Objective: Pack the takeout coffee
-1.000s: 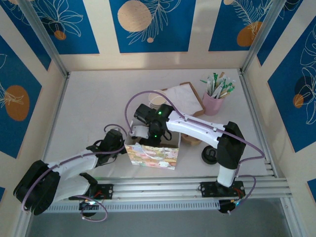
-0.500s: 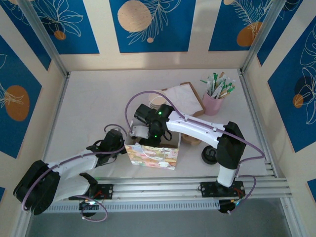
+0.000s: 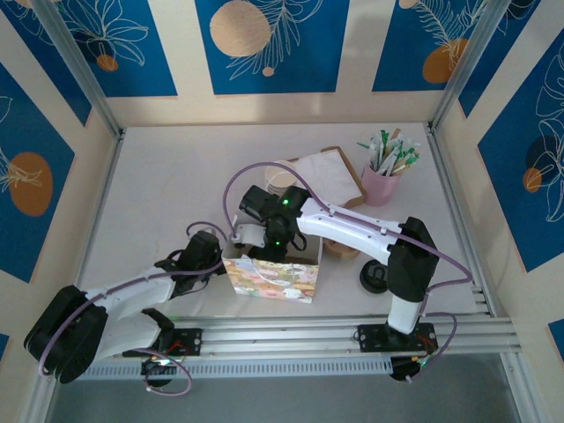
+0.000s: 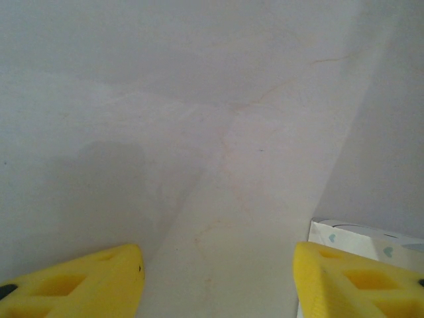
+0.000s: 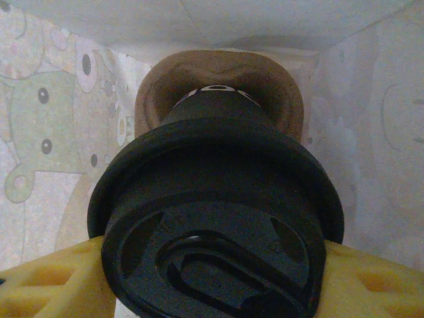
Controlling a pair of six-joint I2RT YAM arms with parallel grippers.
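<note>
Yellow right pincer (image 5: 212,288) around takeout coffee (image 5: 218,192)

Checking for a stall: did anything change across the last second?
Nothing visibly changed. The right gripper stays clamped on the takeout coffee in the patterned bag; the left gripper stays open beside the bag's left edge.

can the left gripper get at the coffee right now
Probably not: the coffee is down in the bag, held by the right gripper, and the left gripper sits outside its wall.
</note>
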